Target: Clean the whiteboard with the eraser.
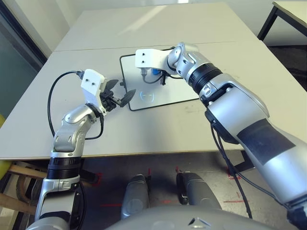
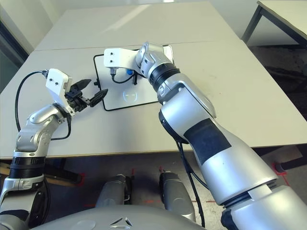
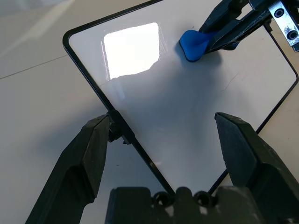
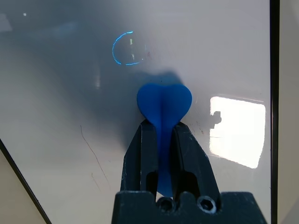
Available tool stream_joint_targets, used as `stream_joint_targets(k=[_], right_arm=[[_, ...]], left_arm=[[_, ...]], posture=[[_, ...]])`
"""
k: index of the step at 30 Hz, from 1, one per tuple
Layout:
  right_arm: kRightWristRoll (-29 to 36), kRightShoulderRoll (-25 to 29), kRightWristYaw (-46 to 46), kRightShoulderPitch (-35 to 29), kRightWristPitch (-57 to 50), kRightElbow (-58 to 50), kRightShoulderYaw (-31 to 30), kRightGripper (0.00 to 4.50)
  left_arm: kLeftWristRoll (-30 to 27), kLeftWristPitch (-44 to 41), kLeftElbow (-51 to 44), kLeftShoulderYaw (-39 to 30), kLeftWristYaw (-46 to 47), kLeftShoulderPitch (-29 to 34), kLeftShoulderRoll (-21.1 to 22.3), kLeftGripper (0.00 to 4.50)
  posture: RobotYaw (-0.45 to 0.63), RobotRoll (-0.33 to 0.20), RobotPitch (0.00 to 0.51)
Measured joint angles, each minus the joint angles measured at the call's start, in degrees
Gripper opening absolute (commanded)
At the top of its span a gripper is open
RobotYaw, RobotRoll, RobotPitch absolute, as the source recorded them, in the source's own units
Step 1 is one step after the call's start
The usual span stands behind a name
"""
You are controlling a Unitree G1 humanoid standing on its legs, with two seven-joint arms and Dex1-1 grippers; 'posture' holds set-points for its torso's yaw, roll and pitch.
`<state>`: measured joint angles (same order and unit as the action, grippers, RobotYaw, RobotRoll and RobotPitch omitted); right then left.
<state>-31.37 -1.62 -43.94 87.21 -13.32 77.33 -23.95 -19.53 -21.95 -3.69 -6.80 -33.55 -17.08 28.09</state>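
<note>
The whiteboard (image 1: pixel 178 91) lies flat on the table, white with a thin black frame, and bears a few faint thin streaks. My right gripper (image 4: pixel 161 125) reaches across it and is shut on the blue eraser (image 4: pixel 163 103), whose rounded end presses against the board surface (image 4: pixel 70 140). The eraser (image 1: pixel 156 73) sits near the board's middle. My left gripper (image 3: pixel 163 122) is open at the board's left edge. One finger (image 3: pixel 88 149) stands outside the frame by a small side knob (image 3: pixel 117 133); the other is over the white surface (image 3: pixel 187 116).
A light-blue ring reflection (image 1: pixel 146 96) shows on the board. A black cable (image 1: pixel 52 96) loops beside my left arm. A second table adjoins at the back, and a black-legged table (image 1: pixel 288 14) stands at the far right. The table's front edge runs near my body.
</note>
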Motion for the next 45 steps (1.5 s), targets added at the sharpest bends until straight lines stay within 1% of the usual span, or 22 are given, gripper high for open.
stream_joint_targets(k=[9,28,34,41,43,45], right_arm=[[-0.4,0.5,0.0,0.0,0.5,0.0,-0.5,0.14],[-3.2,7.8,-3.3,-1.2,2.2,-0.2,-4.7,0.14],[-3.6,10.0,-3.6,-2.1,2.2,-0.1,-4.8,0.14],[-3.5,10.8,-4.5,-2.3,2.0,-0.1,-4.5,0.14],[-3.0,11.2,-5.7,-2.3,1.9,-0.1,-4.0,0.14],[-1.8,11.8,-9.2,-2.0,1.5,-0.1,-2.8,0.14]], left_arm=[[0.0,0.0,0.0,0.0,0.4,0.0,-0.3,4.50],[0.1,0.2,0.9,0.1,-0.4,-1.7,-0.4,4.50],[0.1,0.3,2.4,0.2,-0.6,-2.1,-0.4,4.50],[0.2,0.9,3.2,1.0,-1.0,-3.2,-0.6,4.50],[0.2,1.0,4.3,1.2,-1.4,-3.7,-0.6,4.50],[0.2,1.1,4.9,1.3,-1.5,-4.2,-0.7,4.50]], posture=[[0.13,0.000,0.085],[0.09,0.000,0.074],[0.07,0.000,0.072],[0.05,0.000,0.070],[0.03,0.000,0.070],[0.02,0.000,0.070]])
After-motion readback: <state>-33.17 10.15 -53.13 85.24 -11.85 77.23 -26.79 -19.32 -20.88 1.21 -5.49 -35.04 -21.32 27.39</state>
